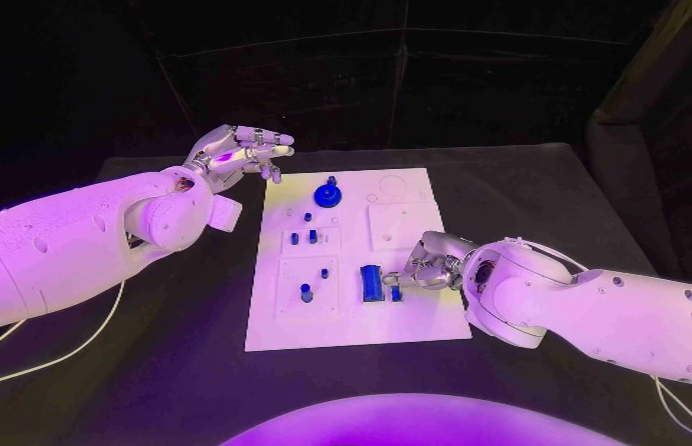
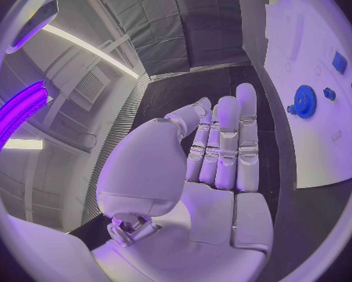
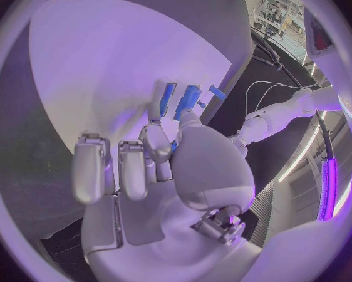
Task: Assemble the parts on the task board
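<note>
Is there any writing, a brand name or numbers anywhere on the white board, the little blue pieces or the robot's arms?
None can be read.
The task board shows only faint outlines, no letters.
The blue parts, such as the gear, carry no marks.
The left hand and the right hand show no legible brand or number.

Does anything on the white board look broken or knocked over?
Nothing looks broken or spilled. The board lies flat, the blue gear sits at its far end, and small blue parts stand on it. The right hand is at a blue block.
</note>
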Available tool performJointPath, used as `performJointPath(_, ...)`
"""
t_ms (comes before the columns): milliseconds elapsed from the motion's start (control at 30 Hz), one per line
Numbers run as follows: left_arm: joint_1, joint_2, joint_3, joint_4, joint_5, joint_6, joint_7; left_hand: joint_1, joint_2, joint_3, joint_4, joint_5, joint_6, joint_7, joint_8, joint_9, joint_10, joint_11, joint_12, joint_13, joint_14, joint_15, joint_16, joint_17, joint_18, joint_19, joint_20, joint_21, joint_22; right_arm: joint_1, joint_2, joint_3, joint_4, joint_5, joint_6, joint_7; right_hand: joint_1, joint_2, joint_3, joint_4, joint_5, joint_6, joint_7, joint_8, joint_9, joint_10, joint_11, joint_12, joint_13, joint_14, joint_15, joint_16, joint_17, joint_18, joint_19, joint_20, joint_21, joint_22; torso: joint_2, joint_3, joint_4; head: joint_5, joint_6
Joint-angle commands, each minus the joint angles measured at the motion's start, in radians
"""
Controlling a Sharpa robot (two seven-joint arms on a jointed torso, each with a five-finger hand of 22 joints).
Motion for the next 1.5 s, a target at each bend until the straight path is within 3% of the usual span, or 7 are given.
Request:
performJointPath(33,0.001,0.000,0.001,0.002,0.004,0.013,0.001,-0.005,0.002,-0.006,-0.002,0.004,-0.008,-0.001,0.006,-0.001,-0.006,0.001,0.002,-0.001,-0.006,-0.001,0.006,-0.001,0.014,-0.006,-0.001,-0.004,-0.001,0.001,-0.004,0.000,0.006,-0.014,0.015,0.006,-0.010,0.002,-0.007,0.000,-0.004,0.004,0.000,0.002,0.001,0.008,0.002,-0.003,0.001,0.073,-0.006,0.004,0.110,-0.006,0.023,-0.006,0.004,0.037,-0.001,0.0000,0.0005,-0.001,0.001)
performJointPath(333,0.001,0.001,0.001,0.000,0.004,0.008,0.005,-0.005,0.002,-0.006,-0.002,0.004,-0.008,-0.001,0.006,-0.001,-0.006,0.001,0.002,-0.001,-0.006,-0.001,0.006,-0.001,0.014,-0.006,-0.001,-0.004,-0.001,0.001,-0.032,0.000,0.010,0.014,-0.039,0.084,0.039,0.011,-0.015,-0.025,0.038,-0.018,0.008,-0.012,0.005,0.001,0.008,-0.003,0.007,0.068,-0.002,-0.008,0.089,-0.002,0.015,-0.003,-0.008,0.018,-0.003,0.0005,0.0008,-0.004,0.008)
performJointPath(633,0.001,0.007,0.000,-0.006,0.010,-0.018,0.032,-0.010,0.003,-0.009,-0.001,0.004,0.001,-0.007,0.014,0.001,0.000,-0.003,0.011,-0.001,-0.014,-0.002,0.002,-0.008,0.014,-0.011,-0.001,-0.009,-0.004,0.014,-0.075,0.001,-0.051,0.386,-0.193,0.486,0.149,-0.004,-0.029,-0.082,0.076,-0.128,0.054,-0.077,-0.030,-0.135,0.047,-0.346,-0.202,0.032,0.030,-0.107,-0.063,0.033,-0.061,0.024,-0.124,-0.160,-0.018,-0.0060,0.0058,-0.016,0.026)
performJointPath(767,0.001,0.013,-0.008,-0.015,0.045,-0.035,0.047,-0.016,0.000,-0.010,0.000,0.004,0.005,-0.003,0.021,0.000,-0.001,0.002,0.008,-0.008,-0.078,0.002,-0.087,-0.059,0.012,-0.072,0.003,-0.059,-0.031,0.043,-0.061,0.002,-0.133,0.642,-0.195,0.692,0.228,0.025,-0.021,-0.114,0.061,-0.163,0.080,-0.092,-0.051,-0.298,0.080,-0.669,-0.433,-0.147,0.052,-0.534,-0.587,0.124,-0.310,0.047,-0.530,-0.696,-0.035,-0.0107,0.0068,-0.019,0.039)
performJointPath(867,0.001,0.021,-0.015,-0.031,0.074,-0.044,0.058,-0.030,-0.002,0.001,0.008,0.005,0.004,0.002,0.023,-0.002,0.001,0.012,-0.019,-0.013,-0.154,0.025,-0.259,-0.140,0.007,-0.178,0.020,-0.150,-0.084,0.062,-0.037,0.002,-0.206,0.795,-0.171,0.800,0.286,0.043,-0.019,-0.132,0.030,-0.180,0.123,-0.104,-0.074,-0.358,0.120,-0.851,-0.628,-0.264,0.102,-0.840,-0.785,0.130,-0.401,0.089,-0.752,-0.843,-0.052,-0.0144,0.0070,-0.020,0.046)
performJointPath(1133,-0.003,0.060,-0.025,-0.101,0.161,-0.070,0.098,-0.061,-0.021,0.002,0.042,0.003,-0.020,0.014,-0.015,-0.005,0.012,0.042,-0.157,-0.013,-0.205,0.104,-0.638,-0.304,0.010,-0.375,0.112,-0.415,-0.288,0.090,0.094,0.004,-0.455,1.011,-0.083,0.978,0.323,0.061,-0.025,-0.188,-0.005,-0.228,0.127,-0.110,-0.157,-0.387,0.172,-1.002,-0.934,-0.438,0.199,-1.280,-1.066,0.132,-0.505,0.196,-1.153,-1.109,-0.084,-0.0192,0.0034,-0.013,0.083)
performJointPath(1500,-0.027,0.164,-0.026,-0.238,0.230,-0.138,0.144,-0.045,-0.012,-0.058,0.060,0.004,-0.040,0.009,-0.067,-0.008,-0.002,0.064,-0.256,-0.012,-0.196,0.131,-0.816,-0.376,0.018,-0.399,0.154,-0.509,-0.407,0.094,0.272,0.018,-0.723,1.068,-0.014,1.041,0.275,0.093,-0.030,-0.265,-0.005,-0.212,0.138,-0.111,-0.247,-0.359,0.177,-1.002,-1.154,-0.300,0.193,-1.411,-1.229,0.132,-0.366,0.190,-1.300,-1.229,-0.107,-0.0079,0.0154,-0.013,0.163)
